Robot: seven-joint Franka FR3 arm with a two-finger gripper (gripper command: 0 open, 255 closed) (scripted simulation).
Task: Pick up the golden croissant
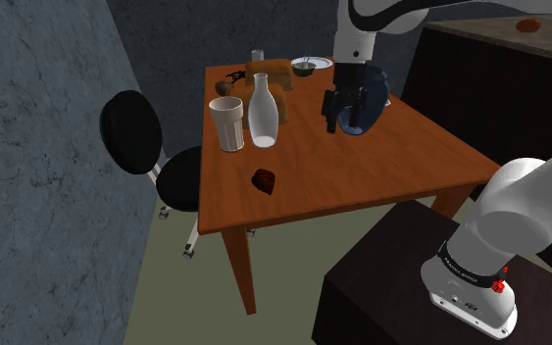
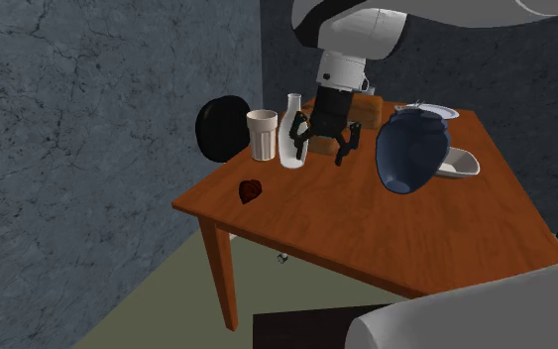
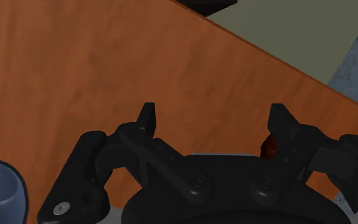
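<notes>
In the shoulder view the croissant, as I take it to be, is a small lump that looks dark reddish-brown rather than golden; it lies alone on the worktop, nearer the front edge than the white bottle and apart from it; the gripper hangs above the wood on the shoulder view's right of the bottle, close to a dark blue vase; a cream cup stands just beside the bottle on its other side. In the second exterior view the jaws are released, spread wide over bare wood, and the gripper sits just to that view's right of the bottle; the croissant rests lower and to the left of the bottle, near the worktop's corner. In the wrist view the gripper has nothing between its parted fingers; a sliver of the croissant shows red beside one finger, partly hidden by it; the bottle does not help here. By my judgement the piece is light, soft and easily crushed, with a flaky crust that may crumble rather than slip; it sits low, so the jaws need to come nearly to the wood; the best hold is probably across its thick middle, on the narrow width, closing gently.
</notes>
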